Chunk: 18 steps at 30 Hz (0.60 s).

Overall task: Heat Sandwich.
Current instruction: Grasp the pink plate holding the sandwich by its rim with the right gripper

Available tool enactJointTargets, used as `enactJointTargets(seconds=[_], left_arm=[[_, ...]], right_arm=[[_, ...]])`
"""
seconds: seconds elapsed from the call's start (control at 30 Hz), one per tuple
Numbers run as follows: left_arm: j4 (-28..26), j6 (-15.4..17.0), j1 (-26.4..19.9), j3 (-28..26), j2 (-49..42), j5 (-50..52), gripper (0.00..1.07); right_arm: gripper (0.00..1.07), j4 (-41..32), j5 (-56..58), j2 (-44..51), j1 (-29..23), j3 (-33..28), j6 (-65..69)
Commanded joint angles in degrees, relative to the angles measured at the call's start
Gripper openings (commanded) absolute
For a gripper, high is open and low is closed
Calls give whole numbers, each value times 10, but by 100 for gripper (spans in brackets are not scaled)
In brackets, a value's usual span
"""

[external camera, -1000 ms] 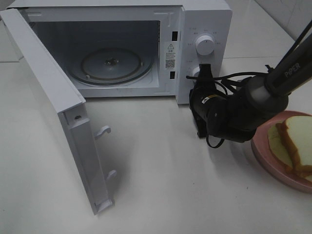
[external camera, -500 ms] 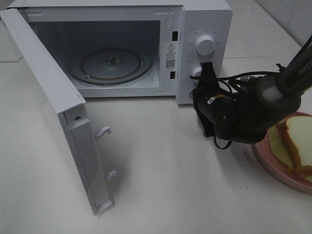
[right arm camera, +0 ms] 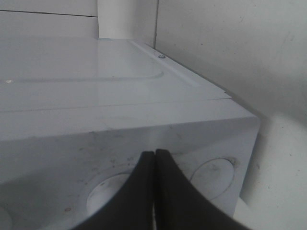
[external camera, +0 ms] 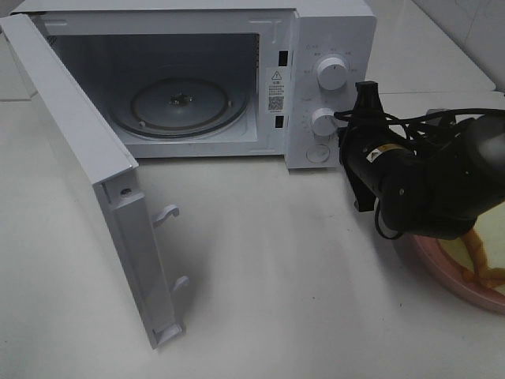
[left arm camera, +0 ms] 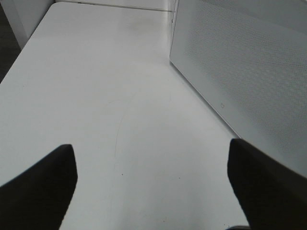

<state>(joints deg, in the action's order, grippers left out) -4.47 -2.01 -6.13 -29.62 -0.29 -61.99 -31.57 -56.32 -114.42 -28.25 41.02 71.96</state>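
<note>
While the microwave (external camera: 331, 31) stands with its door (external camera: 87, 174) swung wide open toward the left of the table (external camera: 260, 276), I can see the glass turntable (external camera: 185, 106) lying in the cavity.

My right gripper (external camera: 367, 88) points forward at the right edge of the control panel, near the lower knob (external camera: 325, 122). Its two black fingers (right arm camera: 139, 191) are pressed flat against each other, tip to tip. From its wrist camera I look past them at the panel's round dials and the white right side of the oven. I cannot tell whether the tips touch the panel.

The sandwich (external camera: 483, 264) lies on the pink plate (external camera: 438, 272) at the right edge of the table, outside the oven and well apart from the cavity. The bulky wrist of the right arm covers most of it — only a strip of tan crust and a sliver of pale filling show.

My left gripper (left arm camera: 153, 191) appears only in its own wrist view. Its fingers (left arm camera: 38, 187) stand wide apart over white tabletop, gripping nothing. A white perforated panel (left arm camera: 249, 72) rises just beside them — door or side wall, I cannot say.
</note>
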Motion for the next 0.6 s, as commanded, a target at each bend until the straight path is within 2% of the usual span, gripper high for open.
enactJointTargets(seconds=[0.03, 0.23, 0.4, 0.6], left_arm=[[0, 3, -1, 2, -10, 7, 80], [0, 3, -1, 2, -10, 7, 80], [0, 3, -1, 2, -10, 7, 80], [0, 3, -1, 2, -10, 7, 80]], right_arm=[[1, 7, -6, 23, 1, -22, -6], [1, 11, -3, 58, 1, -56, -33], [2, 12, 51, 113, 1, -62, -143], [3, 5, 174, 200, 1, -62, -331]])
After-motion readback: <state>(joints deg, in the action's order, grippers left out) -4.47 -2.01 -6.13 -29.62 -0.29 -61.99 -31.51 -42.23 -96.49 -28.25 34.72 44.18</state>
